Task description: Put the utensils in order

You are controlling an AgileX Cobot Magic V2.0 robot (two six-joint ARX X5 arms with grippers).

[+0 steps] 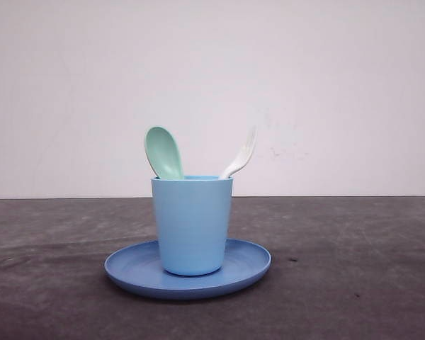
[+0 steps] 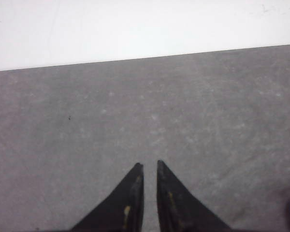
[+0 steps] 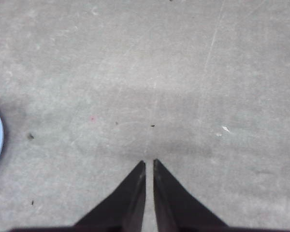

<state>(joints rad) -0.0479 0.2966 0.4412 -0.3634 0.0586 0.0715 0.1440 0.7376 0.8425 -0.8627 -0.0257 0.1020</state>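
Left gripper (image 2: 150,166) and right gripper (image 3: 149,164) both nearly closed, holding nothing, over bare table (image 1: 354,269). Spoon (image 1: 163,151) and fork (image 1: 241,154) stand in the cup (image 1: 192,225) on the plate (image 1: 127,273) — tidying looks finished; no further grasp seems needed.

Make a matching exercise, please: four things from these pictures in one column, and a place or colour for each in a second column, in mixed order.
Things:
1. spoon
2. fork
3. cup
4. plate

Descriptions:
A. lies flat on the dark table, under the cup
B. white, leans out of the cup toward the right of the front view
C. light blue, stands upright on the plate
D. mint green, bowl end up, on the left side of the cup

Pairs: 1-D, 2-B, 3-C, 4-A
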